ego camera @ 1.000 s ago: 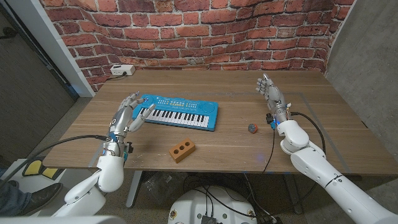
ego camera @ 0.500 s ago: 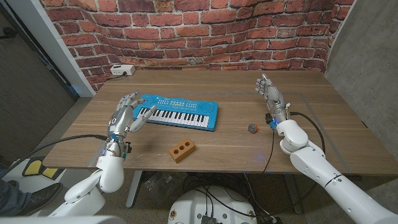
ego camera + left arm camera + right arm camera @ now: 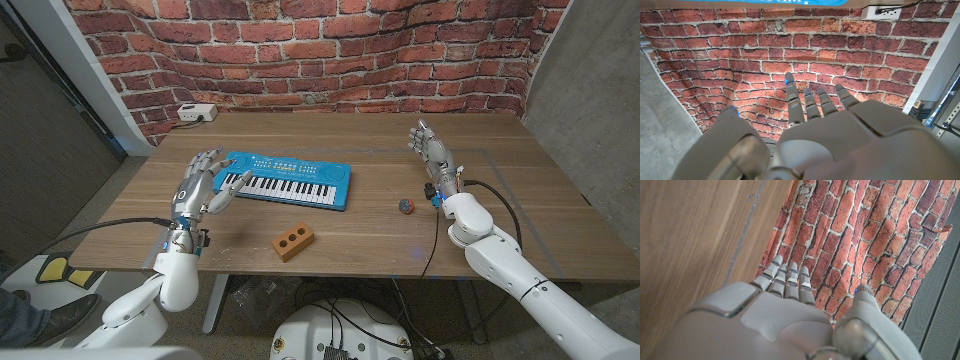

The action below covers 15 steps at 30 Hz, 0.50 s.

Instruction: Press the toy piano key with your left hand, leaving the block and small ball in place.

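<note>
Beside the toy piano [image 3: 289,181], at its end nearest the robot's left, the left hand [image 3: 204,185] hovers with its fingers spread and nothing in them; one fingertip [image 3: 243,179] reaches toward the first white keys, though from the head view I cannot tell whether it touches them or hangs just above. The main risk, as I judge it, is a sloppy press: with the fingers fanned this wide, a descent could land on several keys at once, or catch the blue casing at the piano's end and shove the whole instrument across the worktop [image 3: 500,215] instead of sounding a note. A sliding piano would matter, because the orange block [image 3: 294,241] lies on the near side of the piano, a little apart from its front edge, and a push toward the robot could knock it. The small ball [image 3: 404,206] rests beyond the piano's other end, near the right hand, and being round it would roll at the lightest nudge or a jolt through the worktop. The right hand [image 3: 433,154] stands upright beyond the piano's far end with fingers extended and apart, holding nothing; any drift of that arm toward the piano would threaten the ball first. The left wrist view shows that hand's fingers [image 3: 795,105] stretched out against the brick wall [image 3: 740,60], confirming an empty, unclenched hand.
</note>
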Tool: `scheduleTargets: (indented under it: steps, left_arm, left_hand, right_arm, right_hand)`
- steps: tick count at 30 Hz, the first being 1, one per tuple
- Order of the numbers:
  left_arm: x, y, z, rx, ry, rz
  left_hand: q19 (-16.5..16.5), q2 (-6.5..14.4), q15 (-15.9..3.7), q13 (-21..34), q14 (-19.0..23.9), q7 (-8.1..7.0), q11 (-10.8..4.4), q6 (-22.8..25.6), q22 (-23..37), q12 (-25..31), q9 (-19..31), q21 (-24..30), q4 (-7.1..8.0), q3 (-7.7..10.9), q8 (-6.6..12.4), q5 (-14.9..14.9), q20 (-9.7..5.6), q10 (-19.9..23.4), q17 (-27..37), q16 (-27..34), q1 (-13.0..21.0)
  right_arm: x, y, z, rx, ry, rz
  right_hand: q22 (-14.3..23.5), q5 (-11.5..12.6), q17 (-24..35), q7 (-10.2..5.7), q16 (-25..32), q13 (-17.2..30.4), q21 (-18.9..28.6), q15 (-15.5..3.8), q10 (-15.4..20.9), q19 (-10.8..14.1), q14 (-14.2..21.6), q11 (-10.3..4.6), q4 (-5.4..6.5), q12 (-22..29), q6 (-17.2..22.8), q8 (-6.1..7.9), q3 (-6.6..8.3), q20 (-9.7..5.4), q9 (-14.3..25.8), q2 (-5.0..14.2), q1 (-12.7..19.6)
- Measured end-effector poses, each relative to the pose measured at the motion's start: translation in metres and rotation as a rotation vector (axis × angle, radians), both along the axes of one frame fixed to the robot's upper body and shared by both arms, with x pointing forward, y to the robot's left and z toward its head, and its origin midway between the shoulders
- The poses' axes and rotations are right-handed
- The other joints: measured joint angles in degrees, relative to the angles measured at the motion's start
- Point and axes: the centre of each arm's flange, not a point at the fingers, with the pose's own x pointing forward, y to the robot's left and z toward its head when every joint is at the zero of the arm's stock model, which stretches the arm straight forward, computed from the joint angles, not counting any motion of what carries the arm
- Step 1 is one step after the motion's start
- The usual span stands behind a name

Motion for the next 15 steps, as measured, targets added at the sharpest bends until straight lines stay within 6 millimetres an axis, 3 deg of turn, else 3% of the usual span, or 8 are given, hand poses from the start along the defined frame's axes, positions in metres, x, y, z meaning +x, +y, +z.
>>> scheduleTargets:
  steps: [15]
  left_arm:
    - [-0.0008,0.0029,-0.0039,-0.011,-0.004,0.024]
  left_hand:
    - [0.2,0.0,-0.19,0.0,0.6,-0.19,0.11,1.6,0.0,0.5,0.1,0.2,0.07,-0.07,-0.43,0.0,-0.84,0.7,0.0,0.0,0.0]
  right_arm:
    - [0.0053,0.0014,-0.0018,-0.015,0.024,0.005]
  right_hand:
    - [0.0,0.0,0.0,0.00,0.0,0.0,-0.4,0.00,0.0,0.0,0.0,0.01,0.00,0.0,0.0,0.00,0.00,0.00,0.0,0.00,0.0]
